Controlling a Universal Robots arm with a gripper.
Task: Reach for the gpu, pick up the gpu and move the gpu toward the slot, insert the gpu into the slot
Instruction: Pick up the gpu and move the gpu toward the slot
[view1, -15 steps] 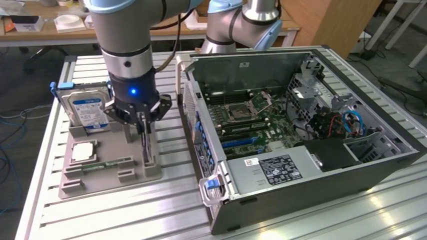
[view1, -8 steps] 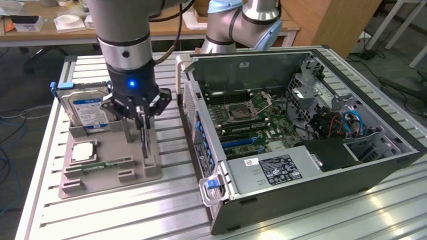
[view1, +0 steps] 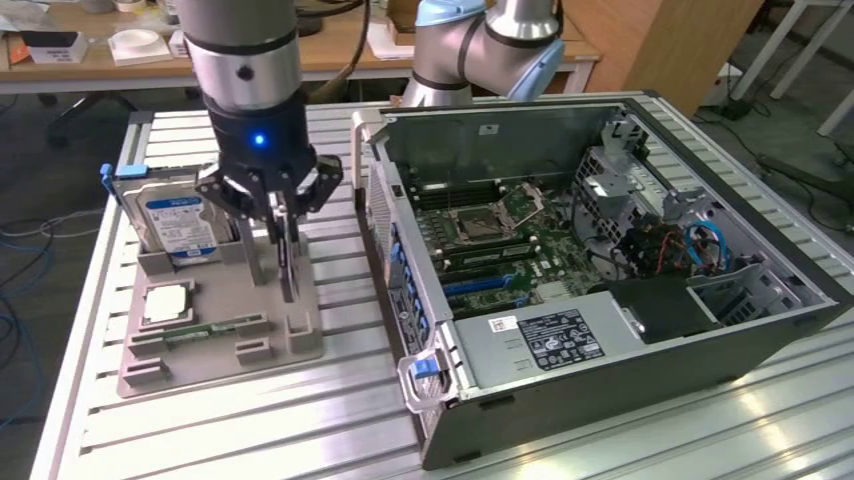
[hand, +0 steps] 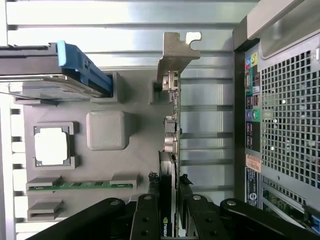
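On the table (view1: 200, 430), a gray holder (view1: 267, 350) sits at the exterior view's left and an open computer case (view1: 747, 320) sits at its right. The gpu (view1: 287, 265) hangs from the jaws above the holder, on the side near the case. The arm (view1: 247, 70) comes straight down over it. The jaws are clamped on the gpu, one finger on each flat side, near the top edge. The bottom of the card is up clear of the holder. In the wrist view, the gpu (hand: 171, 135) runs away from the jaws as a thin line, and its silver end bracket (hand: 175, 55) sticks out at the far end. The holder (hand: 105, 130) has other parts in it. A hard drive (view1: 180, 225) with a blue label stands up at the back, just beside the arm. A square chip (view1: 167, 303) lies flat in its own pocket. A thin green memory stick (view1: 214, 327) lies in front of the chip. Inside the case, the blue slot (view1: 481, 283) lies on the green board, below the silver square socket. The slot has no card in it. The gpu and the slot are well apart, with the case wall between them.
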